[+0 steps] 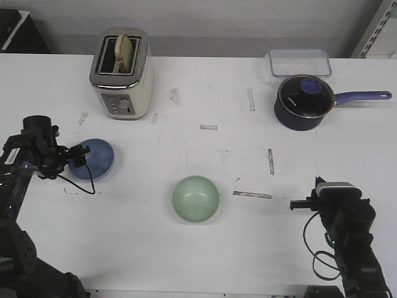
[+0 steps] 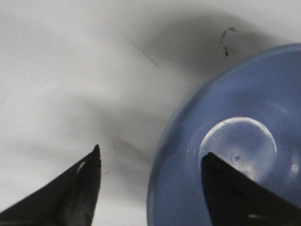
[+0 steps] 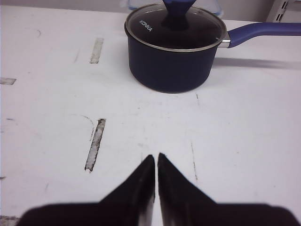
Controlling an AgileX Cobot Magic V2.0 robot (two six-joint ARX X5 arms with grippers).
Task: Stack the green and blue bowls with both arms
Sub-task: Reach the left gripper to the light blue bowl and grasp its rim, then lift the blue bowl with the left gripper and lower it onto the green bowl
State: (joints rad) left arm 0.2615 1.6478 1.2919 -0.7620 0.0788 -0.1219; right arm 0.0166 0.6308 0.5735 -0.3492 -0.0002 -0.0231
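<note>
My left pincer (image 2: pixel 150 174), wide open, straddles the blue bowl's (image 1: pixel 92 159) rim, one finger inside; next, close and lift. My right pincer (image 3: pixel 156 165) idles, nearly closed, empty.

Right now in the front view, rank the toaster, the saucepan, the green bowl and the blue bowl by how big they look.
1. toaster
2. saucepan, handle included
3. green bowl and blue bowl: look about alike; the left gripper hides part of the blue one.
</note>
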